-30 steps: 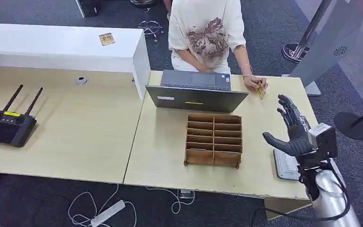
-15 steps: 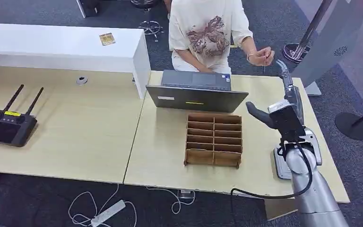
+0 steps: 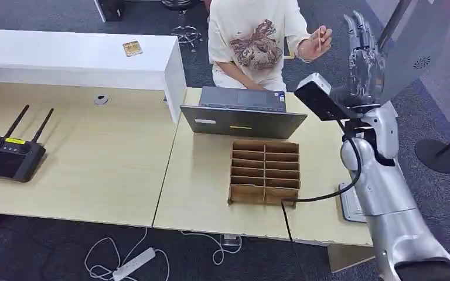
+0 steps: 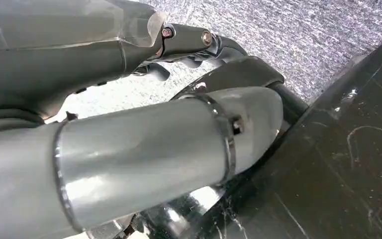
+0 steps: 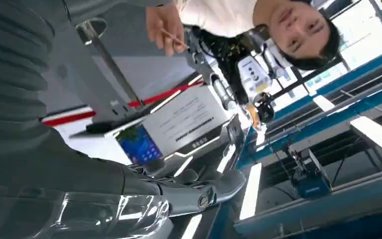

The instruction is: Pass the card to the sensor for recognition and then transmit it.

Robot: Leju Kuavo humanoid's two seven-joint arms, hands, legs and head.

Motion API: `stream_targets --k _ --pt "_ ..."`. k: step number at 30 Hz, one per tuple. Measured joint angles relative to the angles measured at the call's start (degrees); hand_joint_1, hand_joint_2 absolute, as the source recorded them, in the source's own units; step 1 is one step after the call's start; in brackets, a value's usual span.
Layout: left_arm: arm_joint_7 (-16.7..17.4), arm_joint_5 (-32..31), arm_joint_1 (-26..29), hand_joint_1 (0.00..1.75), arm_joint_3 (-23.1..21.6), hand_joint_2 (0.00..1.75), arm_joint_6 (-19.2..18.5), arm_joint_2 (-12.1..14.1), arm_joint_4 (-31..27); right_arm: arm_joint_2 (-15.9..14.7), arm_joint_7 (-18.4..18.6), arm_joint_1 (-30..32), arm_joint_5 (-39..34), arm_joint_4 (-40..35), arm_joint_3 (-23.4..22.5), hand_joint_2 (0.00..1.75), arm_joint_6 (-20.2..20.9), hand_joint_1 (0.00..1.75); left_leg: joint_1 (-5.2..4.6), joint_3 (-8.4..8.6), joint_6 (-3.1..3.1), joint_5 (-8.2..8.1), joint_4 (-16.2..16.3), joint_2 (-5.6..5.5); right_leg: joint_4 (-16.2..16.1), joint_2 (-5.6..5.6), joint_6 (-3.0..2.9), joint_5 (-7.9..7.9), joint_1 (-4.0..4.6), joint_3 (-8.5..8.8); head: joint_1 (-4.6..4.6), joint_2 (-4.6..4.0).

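One card (image 3: 320, 38) is pinched in a person's hand (image 3: 316, 42), raised above the far right corner of the bench (image 3: 117, 170). It shows edge-on as a thin pale sliver, its long axis running up and slightly toward the robot's right hand (image 3: 362, 50); its face cannot be read. In the right wrist view the same card (image 5: 171, 39) is a thin line between the person's fingers (image 5: 161, 25), well away from the robot's fingertips (image 5: 195, 50).

The right hand is lifted high, fingers straight and spread, pointing up and away, holding nothing. It stands just right of the card and apart from it. The left hand (image 4: 129, 149) hangs beside dark parts over grey carpet; whether its fingers are apart or curled cannot be told.

Below the card, a grey laptop (image 3: 243, 114) sits on the bench with its lid toward the robot, carrying a small yellow strip and a white label too small to read. Nearer lies a brown divider tray (image 3: 265, 172) with two columns of slots. A flat grey sensor (image 3: 351, 205) lies at the near right edge, partly behind the arm. Far left is a black controller (image 3: 9, 158) with two antennas and a yellow label. A second card (image 3: 132, 48) lies flat on the white counter (image 3: 70, 58) behind.
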Motion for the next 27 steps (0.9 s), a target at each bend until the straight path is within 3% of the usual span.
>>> stream_targets --k 3,8,11,16,27 --pt "0.1 -0.1 -0.2 0.0 0.0 0.0 -0.5 0.0 0.0 0.9 2.2 -4.7 3.4 5.9 1.0 1.75 0.2 0.0 0.0 -0.03 -0.03 0.02 0.0 0.01 0.0 0.02 0.0 0.01 0.0 0.0 0.0 0.0" --pt "0.2 -0.2 -0.3 0.0 0.0 0.0 -1.1 0.1 0.0 3.8 8.8 -14.6 10.9 19.1 3.6 1.75 4.7 0.0 0.0 -0.06 -0.11 0.08 0.0 0.01 0.1 0.03 -0.06 0.05 0.0 -0.14 0.0 0.0" --pt "0.2 -0.4 -0.3 0.0 0.0 0.0 -1.1 0.1 0.0 5.0 10.1 -19.1 12.4 25.0 4.9 1.75 5.3 0.0 0.0 -0.07 -0.09 0.1 0.0 -0.05 0.1 -0.04 -0.06 0.05 0.01 -0.14 0.0 0.0" --pt "0.2 -0.6 -0.4 0.0 0.0 0.0 -1.2 0.1 0.0 5.9 10.9 -22.1 13.6 30.5 6.1 1.75 5.2 0.0 0.0 -0.07 -0.09 0.1 0.0 -0.04 0.1 -0.02 -0.06 0.05 0.01 -0.14 0.02 0.0" --pt "0.0 -0.9 -0.4 0.0 0.0 0.0 -1.4 0.1 0.0 6.3 12.8 -23.7 13.8 35.4 6.8 1.75 5.3 0.0 0.0 -0.05 -0.09 0.1 0.0 -0.02 0.1 -0.01 -0.06 0.05 0.01 -0.14 0.0 0.0"
